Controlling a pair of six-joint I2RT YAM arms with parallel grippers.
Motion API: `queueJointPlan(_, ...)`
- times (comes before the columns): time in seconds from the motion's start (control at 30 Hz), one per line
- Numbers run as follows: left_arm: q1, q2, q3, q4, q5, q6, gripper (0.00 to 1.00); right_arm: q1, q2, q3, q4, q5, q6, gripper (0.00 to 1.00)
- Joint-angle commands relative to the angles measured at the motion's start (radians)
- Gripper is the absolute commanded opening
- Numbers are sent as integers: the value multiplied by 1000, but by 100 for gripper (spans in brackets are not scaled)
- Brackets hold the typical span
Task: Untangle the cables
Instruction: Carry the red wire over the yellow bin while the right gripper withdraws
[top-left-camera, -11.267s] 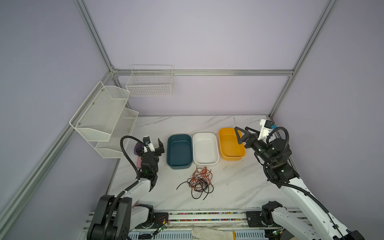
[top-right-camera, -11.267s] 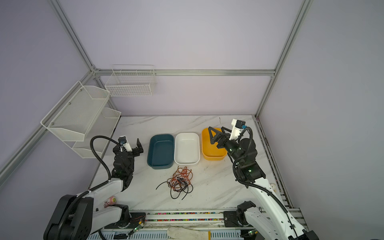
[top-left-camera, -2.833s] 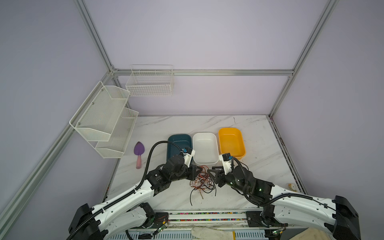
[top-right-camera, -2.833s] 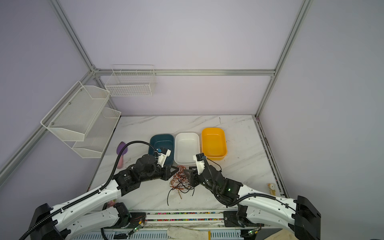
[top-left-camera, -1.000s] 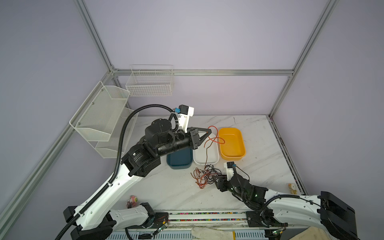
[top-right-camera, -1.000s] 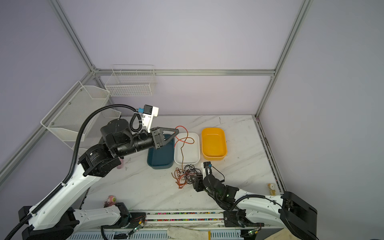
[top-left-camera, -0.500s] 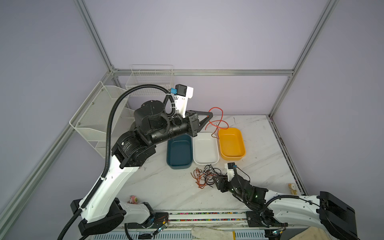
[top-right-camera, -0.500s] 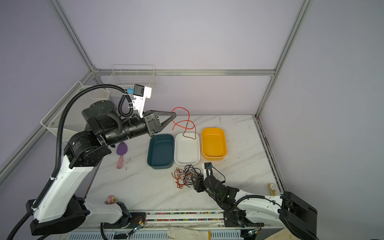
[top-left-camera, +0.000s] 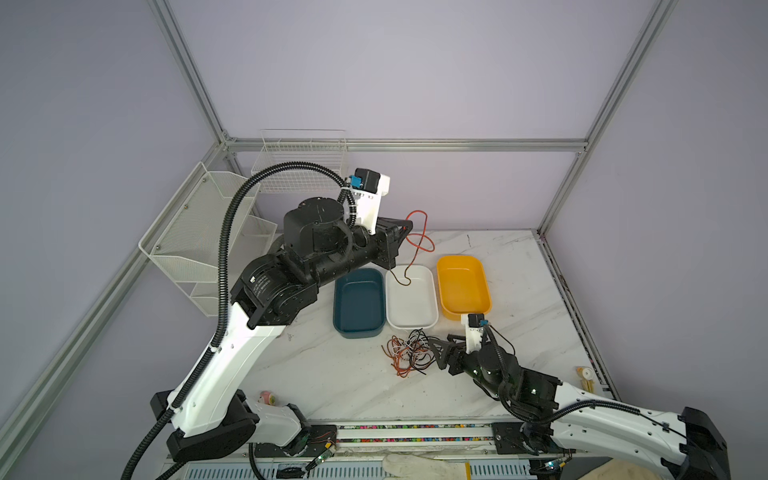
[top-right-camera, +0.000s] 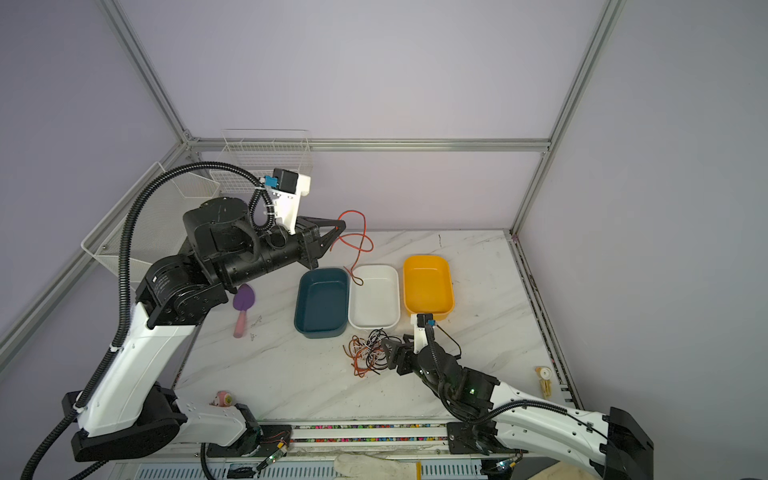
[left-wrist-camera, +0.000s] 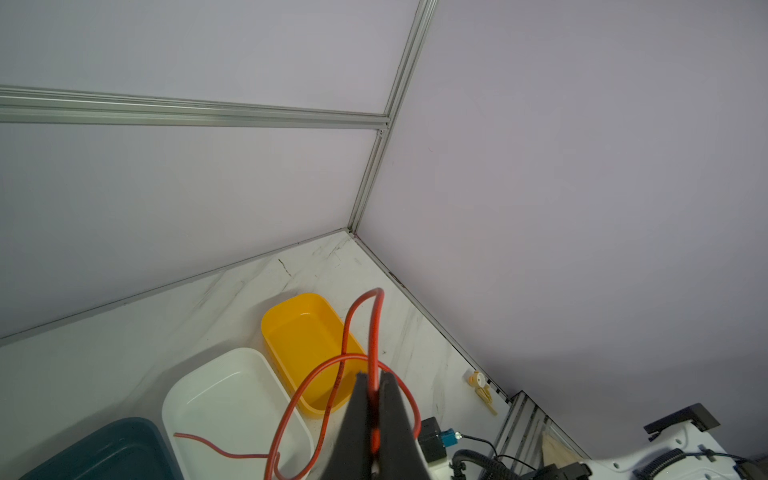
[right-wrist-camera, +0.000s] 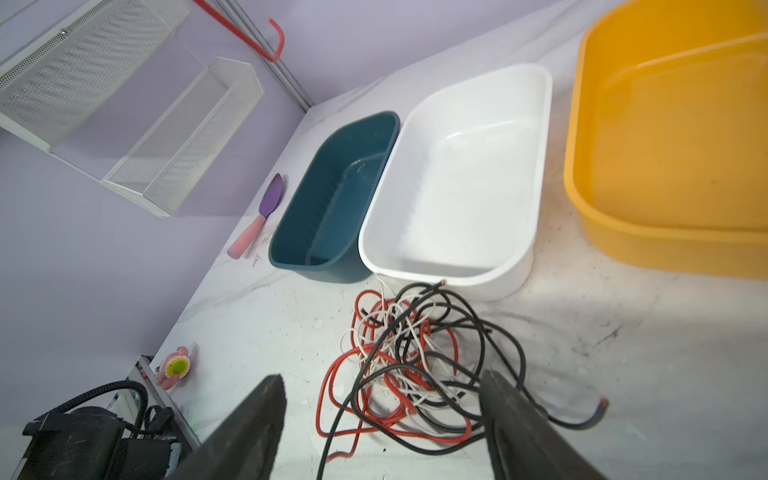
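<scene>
The left end effector (top-left-camera: 409, 226) is raised high and pinched shut on one red cable (top-left-camera: 419, 241), which loops and hangs roughly upright below it. The cable's free tip dangles over the white bin (top-left-camera: 415, 307), so a drop there looks closest. The remaining tangle (right-wrist-camera: 415, 353) of black, red and white cables lies on the tabletop (top-left-camera: 332, 374), straight ahead of the nearer right end effector (right-wrist-camera: 382, 380), whose jaws are spread wide and hold nothing.

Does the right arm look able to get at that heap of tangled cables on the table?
Probably yes. The right arm lies low beside the heap of cables, its jaws open and facing it, with nothing between.
</scene>
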Motion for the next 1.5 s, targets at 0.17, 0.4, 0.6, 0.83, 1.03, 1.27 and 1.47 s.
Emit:
queueJointPlan(0.17, 6, 56, 21, 111, 17, 133, 0, -5, -158, 137, -274, 185, -51, 97)
queueJointPlan(0.4, 6, 134, 50, 132, 87, 143, 0, -5, -245, 285, -500, 389, -13, 98)
queueJointPlan(0.6, 6, 202, 48, 207, 213, 142, 0, -5, -335, 251, -534, 548, 50, 98)
queueJointPlan(0.83, 7, 267, 41, 313, 325, 133, 0, -4, -464, 161, -496, 640, 72, 98)
queueJointPlan(1.03, 6, 344, 21, 411, 394, 101, 0, -5, -540, 136, -474, 655, 44, 98)
queueJointPlan(1.27, 6, 449, 46, 435, 380, 93, 0, -5, -568, 120, -442, 658, 8, 97)
queueJointPlan(1.47, 7, 542, 58, 427, 358, 93, 0, -6, -561, 115, -413, 638, -28, 97)
